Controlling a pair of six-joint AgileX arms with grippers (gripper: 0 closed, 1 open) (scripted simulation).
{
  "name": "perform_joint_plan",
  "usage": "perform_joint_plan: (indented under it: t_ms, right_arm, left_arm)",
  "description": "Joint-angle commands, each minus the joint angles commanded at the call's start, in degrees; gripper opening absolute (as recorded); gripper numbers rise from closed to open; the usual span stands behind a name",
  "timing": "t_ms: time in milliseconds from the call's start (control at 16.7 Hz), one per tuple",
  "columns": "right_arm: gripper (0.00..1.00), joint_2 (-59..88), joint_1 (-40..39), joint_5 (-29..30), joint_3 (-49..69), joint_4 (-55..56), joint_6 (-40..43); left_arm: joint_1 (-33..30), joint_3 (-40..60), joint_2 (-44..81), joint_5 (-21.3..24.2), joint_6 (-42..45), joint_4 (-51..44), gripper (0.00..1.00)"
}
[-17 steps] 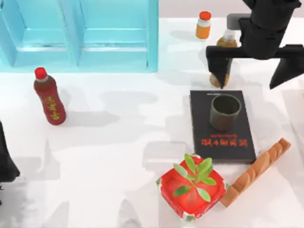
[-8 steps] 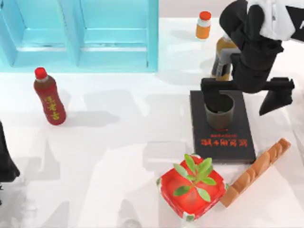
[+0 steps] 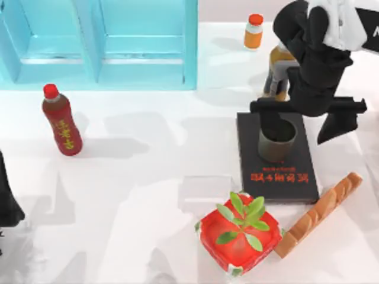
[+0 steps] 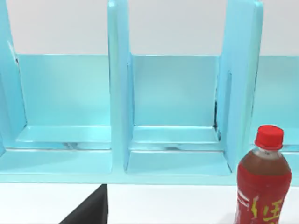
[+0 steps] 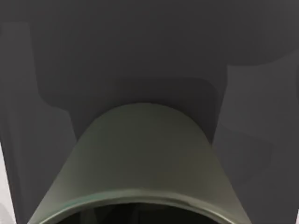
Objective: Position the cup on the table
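Observation:
The dark olive-grey cup (image 3: 276, 142) stands upright on a black book (image 3: 276, 171) at the right of the white table (image 3: 148, 177). My right gripper (image 3: 302, 125) hangs over the cup, open wide. One finger sits at the cup's far rim and the other is off to the cup's right, over the book's edge. In the right wrist view the cup's outer wall (image 5: 140, 154) is very close, with the dark book behind it. My left arm (image 3: 6, 201) is parked at the table's left edge.
A blue shelf unit (image 3: 100, 41) lines the back left. A red-capped tea bottle (image 3: 61, 121) stands in front of it. An orange bottle (image 3: 253, 31) and a brown bottle (image 3: 278, 65) stand at the back right. A red plant pot (image 3: 238, 234) and a brown loaf (image 3: 320, 213) sit near the front.
My right gripper has come forward from the back bottles and down onto the cup, still open. Over the last half second it barely shifted. The cup stays on the book.

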State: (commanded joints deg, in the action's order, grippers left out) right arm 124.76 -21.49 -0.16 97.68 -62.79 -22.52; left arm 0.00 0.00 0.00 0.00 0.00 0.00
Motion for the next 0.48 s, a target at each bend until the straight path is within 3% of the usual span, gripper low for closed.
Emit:
perform_joint_plan:
  t_ms: [480]
  right_arm:
    - [0.02, 0.0, 0.0, 0.0, 0.0, 0.0, 0.0]
  left_arm:
    - [0.0, 0.0, 0.0, 0.0, 0.0, 0.0, 1.0]
